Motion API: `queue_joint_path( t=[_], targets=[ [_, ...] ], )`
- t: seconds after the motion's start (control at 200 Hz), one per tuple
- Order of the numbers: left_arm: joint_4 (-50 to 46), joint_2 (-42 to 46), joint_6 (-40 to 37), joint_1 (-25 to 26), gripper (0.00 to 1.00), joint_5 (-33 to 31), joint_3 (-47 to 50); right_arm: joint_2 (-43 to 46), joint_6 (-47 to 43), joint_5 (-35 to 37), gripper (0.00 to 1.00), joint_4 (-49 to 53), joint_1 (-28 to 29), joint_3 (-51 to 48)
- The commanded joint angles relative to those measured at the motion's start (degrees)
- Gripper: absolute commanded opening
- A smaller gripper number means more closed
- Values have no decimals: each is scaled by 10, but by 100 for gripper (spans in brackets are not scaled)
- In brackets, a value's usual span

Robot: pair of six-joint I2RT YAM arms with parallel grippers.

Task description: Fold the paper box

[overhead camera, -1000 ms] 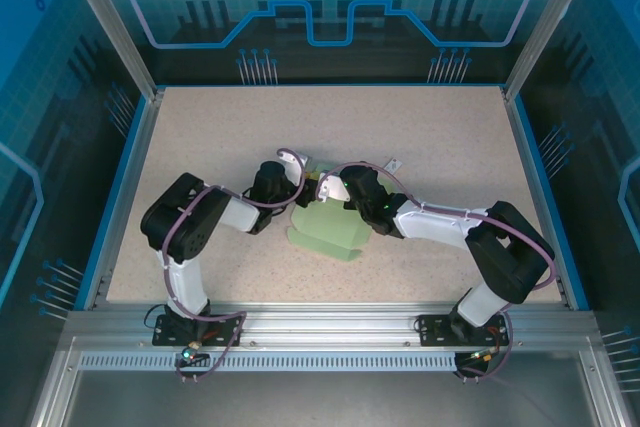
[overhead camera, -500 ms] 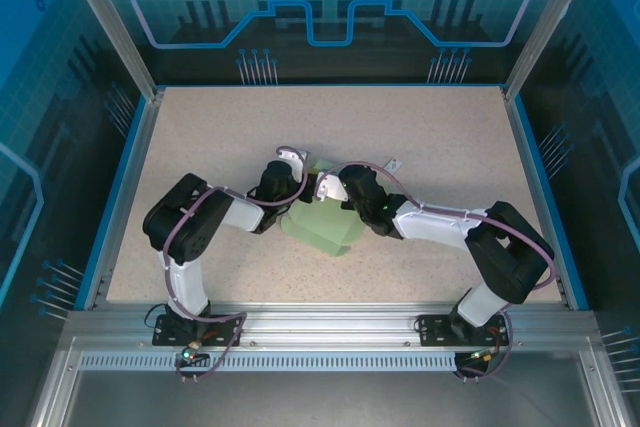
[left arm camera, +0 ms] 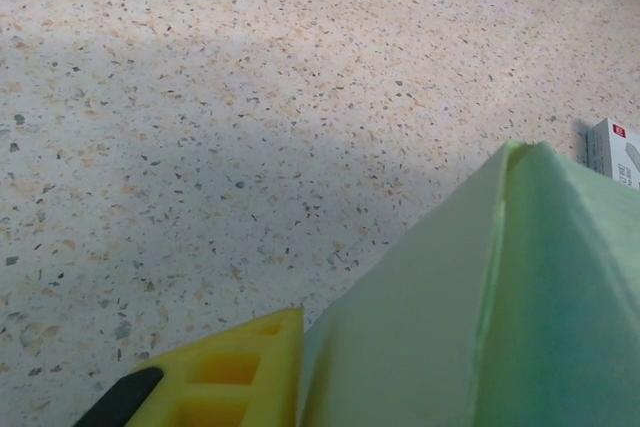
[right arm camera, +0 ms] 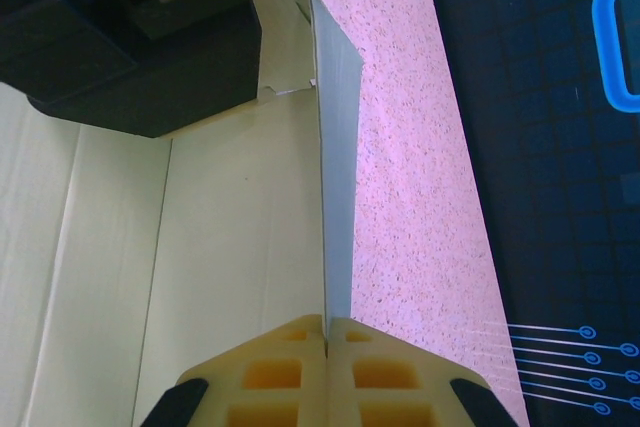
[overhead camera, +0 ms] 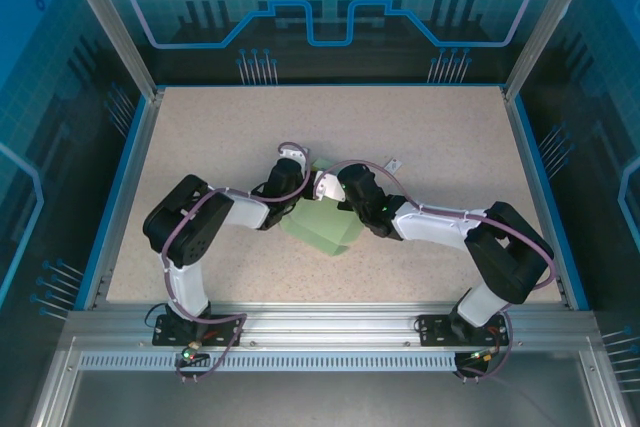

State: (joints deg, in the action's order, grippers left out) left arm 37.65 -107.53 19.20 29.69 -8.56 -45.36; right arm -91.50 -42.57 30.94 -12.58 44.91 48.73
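Paper box (overhead camera: pixel 322 229) sits mid-table, partly folded, between the 2 arms. Right gripper (right arm camera: pixel 328 332) is pinched tight on 1 upright flap edge. Left gripper (overhead camera: pixel 297 183) is at the box's far-left side, 1 yellow finger (left arm camera: pixel 235 372) right beside the card; can't tell whether it grips. Small white tag (left arm camera: pixel 617 150) lies near the box.

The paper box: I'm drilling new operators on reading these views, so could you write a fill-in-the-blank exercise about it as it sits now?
1. The paper box is thin, pale ____ card.
2. The right gripper is ____ on one thin edge of it.
3. In the left wrist view, a small white tag lies near the picture's ____ edge.
4. Beside the box in that view, one of the fingers is coloured ____.
Missing words: green; shut; right; yellow.
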Motion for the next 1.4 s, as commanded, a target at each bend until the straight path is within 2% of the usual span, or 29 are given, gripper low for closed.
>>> queue_joint_path(
  t=[0.0,0.29,0.77,1.091,1.396],
  targets=[
    [33,6,16,-25,22,-52,22,8,20,-4,0,44,8,-16],
    [128,30,-42,-26,33,9,77,5,31,4,0,49,0,-12],
    [112,58,-70,-26,51,15,76,10,29,7,0,57,0,-11],
    [33,49,-71,-27,50,-8,32,20,30,-14,0,59,6,-15],
    [42,51,-76,-27,55,15,34,13,32,-18,0,64,7,-11]
  ],
)
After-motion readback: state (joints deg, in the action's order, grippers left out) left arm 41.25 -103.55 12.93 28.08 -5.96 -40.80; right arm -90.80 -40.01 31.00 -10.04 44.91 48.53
